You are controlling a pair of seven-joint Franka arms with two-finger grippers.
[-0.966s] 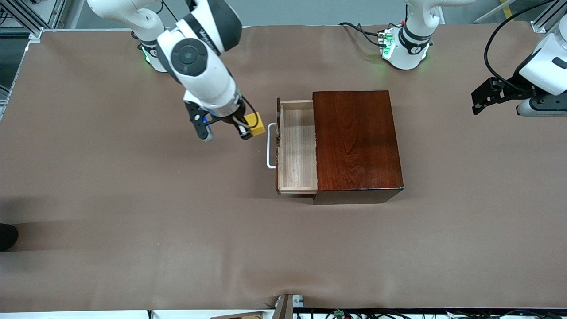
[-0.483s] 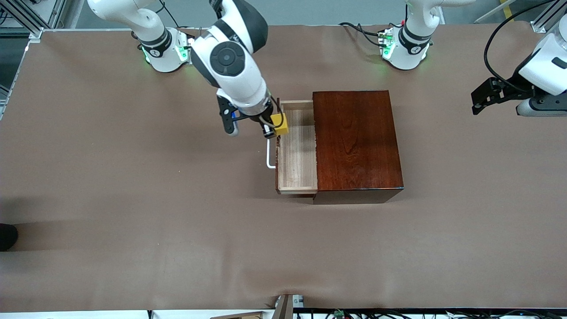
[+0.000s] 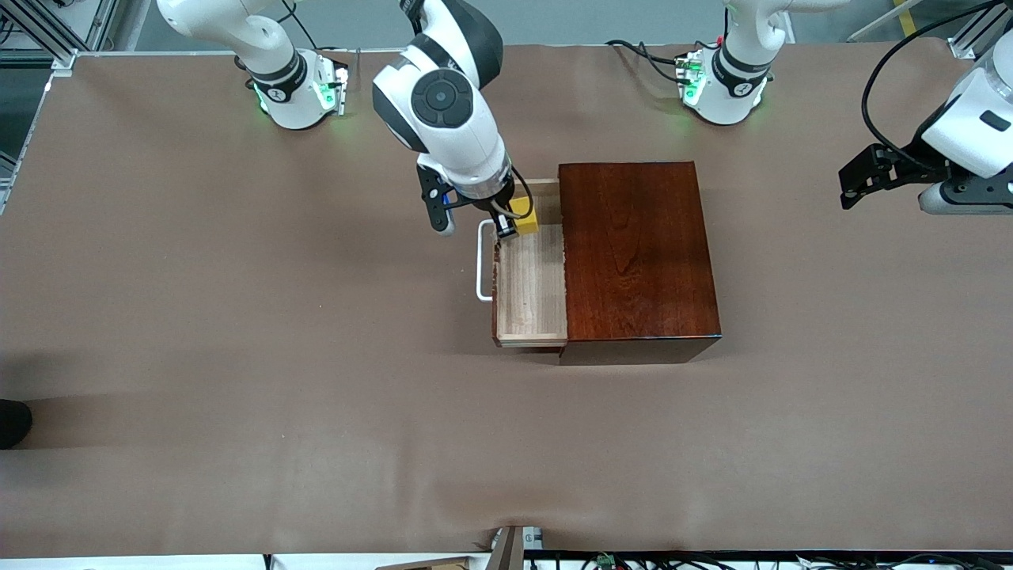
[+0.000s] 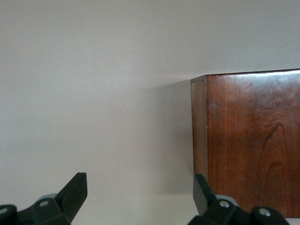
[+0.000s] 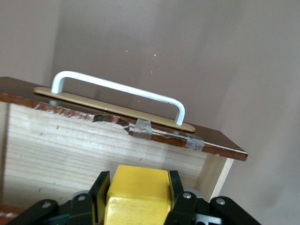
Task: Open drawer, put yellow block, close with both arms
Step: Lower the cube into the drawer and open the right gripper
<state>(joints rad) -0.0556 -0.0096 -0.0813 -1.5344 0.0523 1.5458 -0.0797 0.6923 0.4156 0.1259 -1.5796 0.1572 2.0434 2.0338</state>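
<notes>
The yellow block (image 3: 524, 217) hangs over the open drawer (image 3: 532, 285), above the tray's end farthest from the front camera. My right gripper (image 3: 514, 222) is shut on it, one black finger on each side of the cube (image 5: 138, 192). Inside the right wrist view, the pale tray floor (image 5: 61, 145) lies under the block, with the white handle (image 5: 117, 89) on the dark front. The drawer is pulled out of the mahogany box (image 3: 637, 253) toward the right arm's end. My left gripper (image 3: 853, 184) waits open in the air near the left arm's end, facing the box (image 4: 253, 140).
Brown cloth (image 3: 237, 356) covers the whole table. The white handle (image 3: 479, 261) sticks out from the drawer front toward the right arm's end. Both bases (image 3: 297, 87) (image 3: 724, 83) stand along the table edge farthest from the front camera.
My right gripper has carried the yellow block from over the cloth beside the handle, across the drawer front, to over the tray. The left arm has barely shifted.
</notes>
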